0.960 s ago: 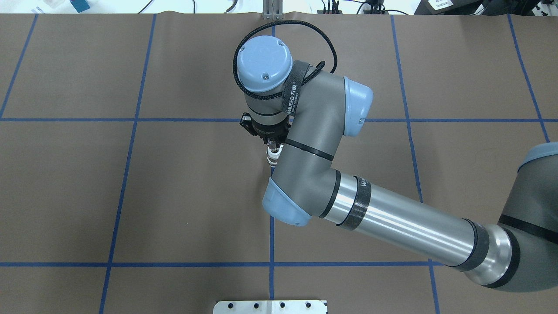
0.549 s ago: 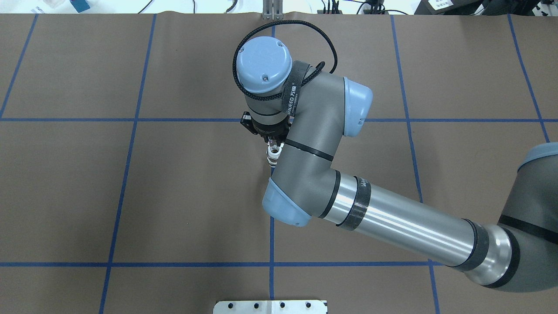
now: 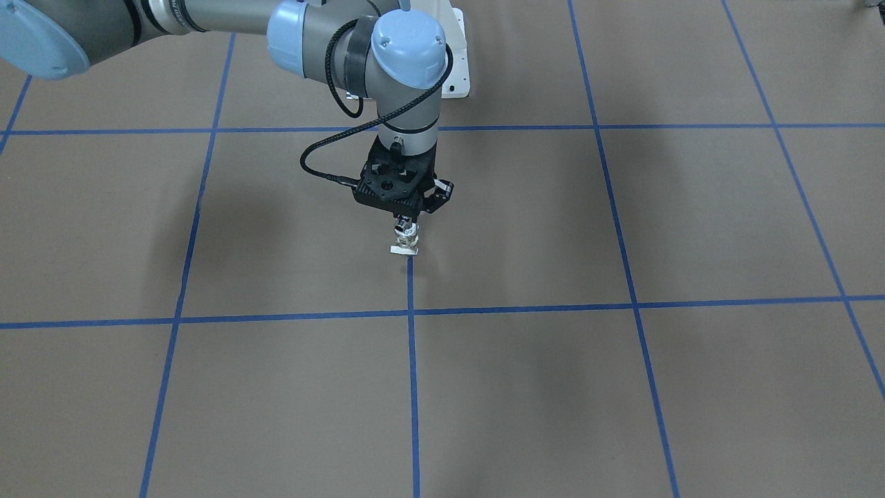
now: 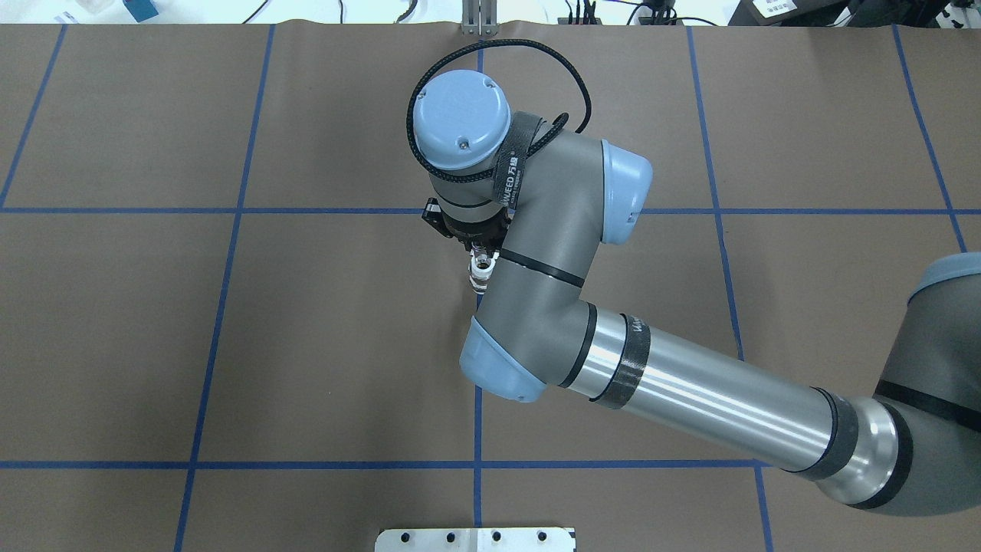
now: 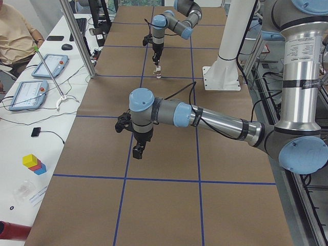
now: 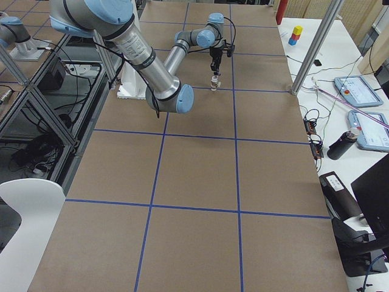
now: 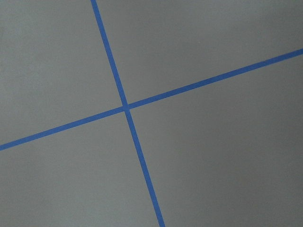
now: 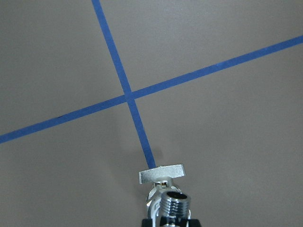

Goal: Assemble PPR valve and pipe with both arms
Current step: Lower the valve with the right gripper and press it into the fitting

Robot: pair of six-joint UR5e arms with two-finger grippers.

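Right tool (image 3: 404, 221) points straight down, fingers closed on PPR valve (image 3: 405, 242). Valve hangs vertical, flat white tab lowest, over blue tape line (image 3: 412, 290), mid-tabletop (image 3: 622, 387), well away from every edge. I cannot tell if tab touches surface. Left tool (image 5: 137, 152) high over tabletop, toward its left end. Seen from side camera only, so I cannot tell its opening.
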